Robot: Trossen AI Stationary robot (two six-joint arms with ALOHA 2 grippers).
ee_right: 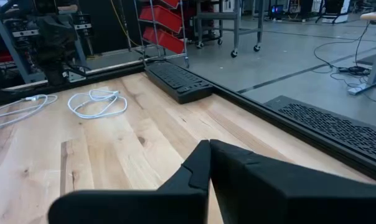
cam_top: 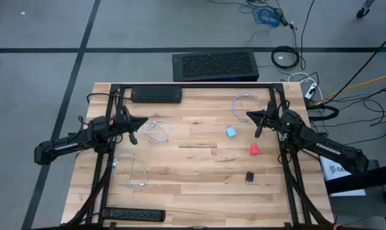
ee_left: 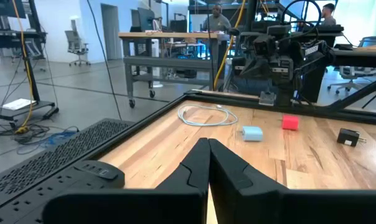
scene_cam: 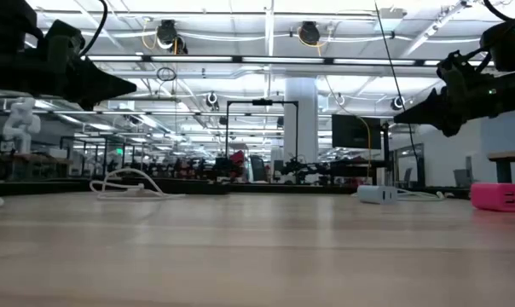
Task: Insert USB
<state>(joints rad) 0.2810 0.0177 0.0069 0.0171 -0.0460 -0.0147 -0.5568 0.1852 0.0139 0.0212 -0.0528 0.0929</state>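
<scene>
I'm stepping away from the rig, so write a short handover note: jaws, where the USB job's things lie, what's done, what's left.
Left gripper: jaws shut, empty, raised over the table's left side near a coiled white cable.
Right gripper: jaws shut, empty, raised at the right side.
Between them on the wood: blue charger, red charger, black charger.
More white cables: far right, near left.
Power strips: far edge, near edge.
Done: nothing picked up or plugged in.
Left: grasp a cable and a charger, insert the USB.
</scene>
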